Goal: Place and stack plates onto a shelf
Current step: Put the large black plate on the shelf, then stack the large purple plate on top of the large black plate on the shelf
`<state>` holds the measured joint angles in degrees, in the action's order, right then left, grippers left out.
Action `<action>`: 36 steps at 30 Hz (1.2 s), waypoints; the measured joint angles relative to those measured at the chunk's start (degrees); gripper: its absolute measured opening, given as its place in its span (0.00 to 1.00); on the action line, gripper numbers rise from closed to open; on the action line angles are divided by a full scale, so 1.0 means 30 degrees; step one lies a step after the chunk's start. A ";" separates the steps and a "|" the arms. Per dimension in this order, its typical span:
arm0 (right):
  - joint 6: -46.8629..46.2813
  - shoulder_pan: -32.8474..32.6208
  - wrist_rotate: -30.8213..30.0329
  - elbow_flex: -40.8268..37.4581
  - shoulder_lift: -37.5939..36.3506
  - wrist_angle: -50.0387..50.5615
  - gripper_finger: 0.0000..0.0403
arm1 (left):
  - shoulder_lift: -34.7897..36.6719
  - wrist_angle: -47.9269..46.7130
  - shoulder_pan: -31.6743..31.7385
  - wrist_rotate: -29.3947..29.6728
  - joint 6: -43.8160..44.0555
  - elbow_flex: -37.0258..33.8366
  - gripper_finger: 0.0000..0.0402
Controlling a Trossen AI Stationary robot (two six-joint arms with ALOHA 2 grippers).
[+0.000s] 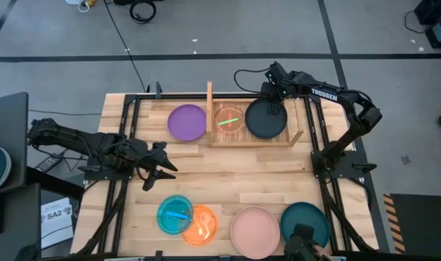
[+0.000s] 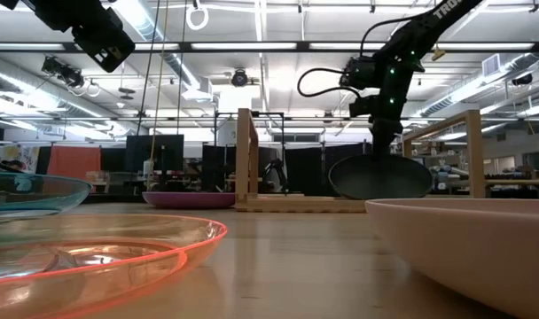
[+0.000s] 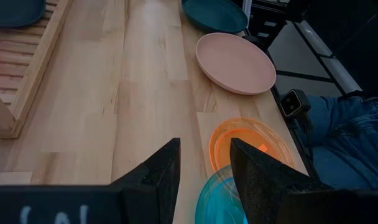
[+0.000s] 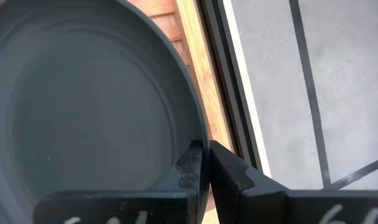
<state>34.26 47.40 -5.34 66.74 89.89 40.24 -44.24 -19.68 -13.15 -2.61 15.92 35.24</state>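
My right gripper [image 1: 273, 104] is shut on the black plate [image 1: 267, 120], which sits in the right half of the wooden shelf [image 1: 293, 138]. In the low view the black plate [image 2: 380, 177] hangs low over the shelf floor; whether it touches I cannot tell. A small red plate [image 1: 228, 122] lies in the shelf's left half. The purple plate [image 1: 187, 122] lies on the table left of the shelf. Blue [image 1: 174, 214], orange [image 1: 203, 225], pink [image 1: 254, 230] and teal [image 1: 305, 222] plates line the near edge. My left gripper [image 1: 161, 165] is open above the table's left middle. My right gripper pinches the black plate's far rim [image 4: 200, 134] between its two fingers, one finger [image 4: 188, 163] inside the dish and one [image 4: 229, 171] outside. It comes from above, pointing down at the shelf's far side [image 2: 380, 133]. The plate hangs tilted below the fingers.
A green utensil [image 1: 228, 120] lies on the red plate; the blue and orange plates overlap and hold utensils too. The shelf's upright side boards [image 2: 246, 155] [image 2: 472, 151] flank the black plate. A person in jeans [image 3: 350, 137] is at the near edge.
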 joint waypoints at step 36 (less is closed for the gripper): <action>-0.0066 0.0000 -0.0395 0.0000 0.0000 -0.0547 0.35 | 0.0003 0.0000 0.0000 0.0000 0.0000 0.0000 0.36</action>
<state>34.06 47.40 -6.53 66.74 89.89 38.60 -44.23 -19.68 -13.15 -2.61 15.92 35.24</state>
